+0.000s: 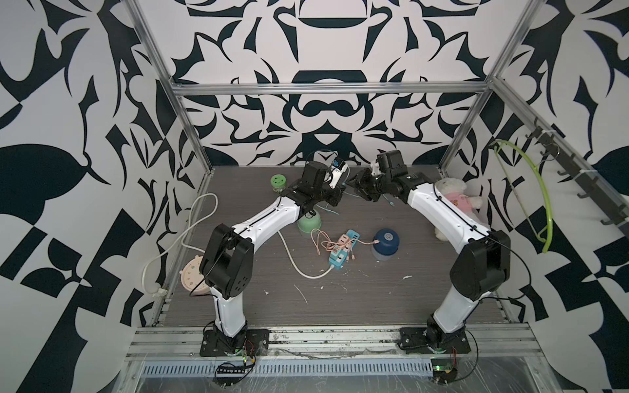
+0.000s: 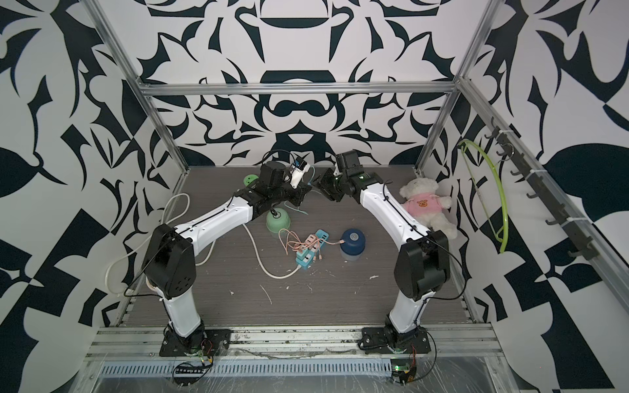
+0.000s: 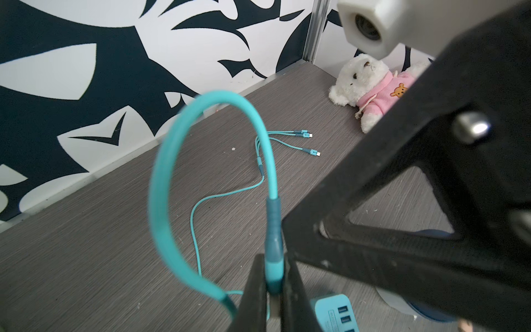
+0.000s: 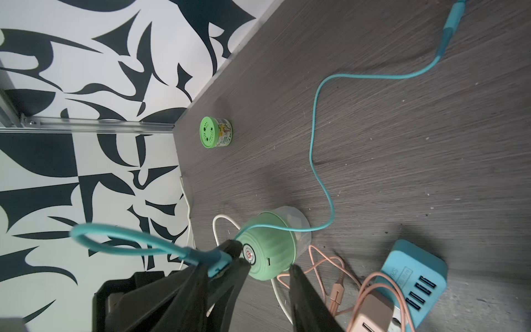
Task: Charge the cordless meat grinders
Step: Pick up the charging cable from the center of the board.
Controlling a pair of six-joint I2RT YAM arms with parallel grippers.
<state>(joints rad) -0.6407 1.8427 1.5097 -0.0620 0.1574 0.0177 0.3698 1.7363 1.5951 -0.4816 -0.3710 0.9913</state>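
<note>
Power strip [image 1: 340, 253] nearest, mid-table; pink cable [image 1: 360, 242] runs from it to dark blue grinder [image 1: 385, 242], just beside it. Mint green grinder [image 1: 309, 224] stands behind the strip, partly under left arm [image 1: 265, 217]. Beyond it, left gripper [image 3: 273, 276] pinched tight on plug of teal cable [image 3: 158, 178]. Right gripper [image 4: 263, 255] faces it, jaws apart, clamping nothing. Green jar [image 1: 279, 183] farthest back.
</note>
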